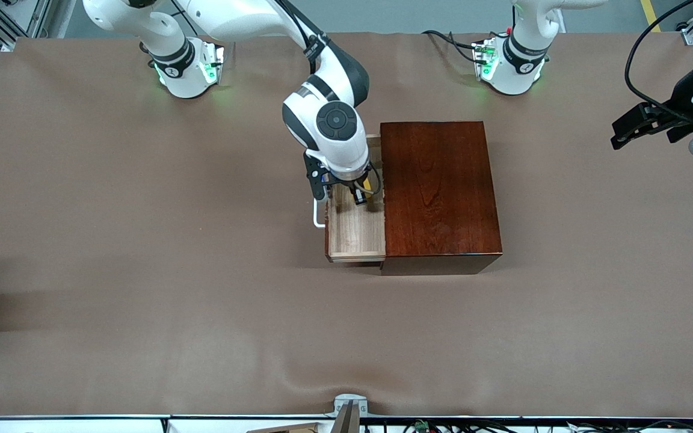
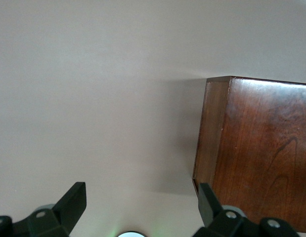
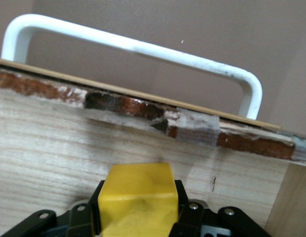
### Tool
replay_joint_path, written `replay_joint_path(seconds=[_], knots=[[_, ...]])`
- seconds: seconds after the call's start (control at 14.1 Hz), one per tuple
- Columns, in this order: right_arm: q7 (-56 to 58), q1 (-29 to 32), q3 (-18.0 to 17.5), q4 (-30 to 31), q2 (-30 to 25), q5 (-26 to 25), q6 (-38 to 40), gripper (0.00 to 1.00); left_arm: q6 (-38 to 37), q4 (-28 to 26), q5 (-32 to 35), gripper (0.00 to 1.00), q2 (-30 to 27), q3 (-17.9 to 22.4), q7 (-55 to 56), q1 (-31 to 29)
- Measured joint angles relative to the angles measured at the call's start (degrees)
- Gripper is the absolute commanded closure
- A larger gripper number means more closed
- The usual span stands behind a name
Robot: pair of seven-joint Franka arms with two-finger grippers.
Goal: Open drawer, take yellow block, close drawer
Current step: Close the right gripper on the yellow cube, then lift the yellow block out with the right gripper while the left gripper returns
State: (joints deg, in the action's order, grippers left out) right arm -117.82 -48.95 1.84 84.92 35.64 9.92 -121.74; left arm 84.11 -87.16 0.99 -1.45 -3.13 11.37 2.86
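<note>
Inside the pulled-out drawer we find the right gripper, its two black fingers clamped on the yellow block, one on each side of the cube. From the right wrist view we see the block sitting squarely between the fingers over the pale wood floor of the drawer, though we cannot tell whether it touches that floor. Around it is the drawer's worn reddish-brown front and, outside that, the white loop handle. In the front view the handle sits at about 8 o'clock from the gripper, and the dark mahogany box lies at its 3 o'clock, with the drawer drawn out toward the right arm's end of the table. We see the brown table cloth all around the box.

At 3 o'clock from the box the left gripper waits in the air over the table top between the box and the table's edge at the left arm's end, fingers spread wide, gripping nothing
</note>
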Motion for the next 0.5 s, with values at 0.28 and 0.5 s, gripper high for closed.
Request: replay_joint_path(seconds=[0.28, 0.5], knots=[[0.01, 0.05, 0.53, -0.8, -0.06, 0.01, -0.01, 1.0, 0.0, 0.0, 0.0, 0.0, 0.0, 0.0, 0.0, 0.01], [0.01, 0.09, 0.78, -2.41, -0.16, 0.01, 1.44, 1.0, 0.0, 0.0, 0.0, 0.0, 0.0, 0.0, 0.0, 0.01]])
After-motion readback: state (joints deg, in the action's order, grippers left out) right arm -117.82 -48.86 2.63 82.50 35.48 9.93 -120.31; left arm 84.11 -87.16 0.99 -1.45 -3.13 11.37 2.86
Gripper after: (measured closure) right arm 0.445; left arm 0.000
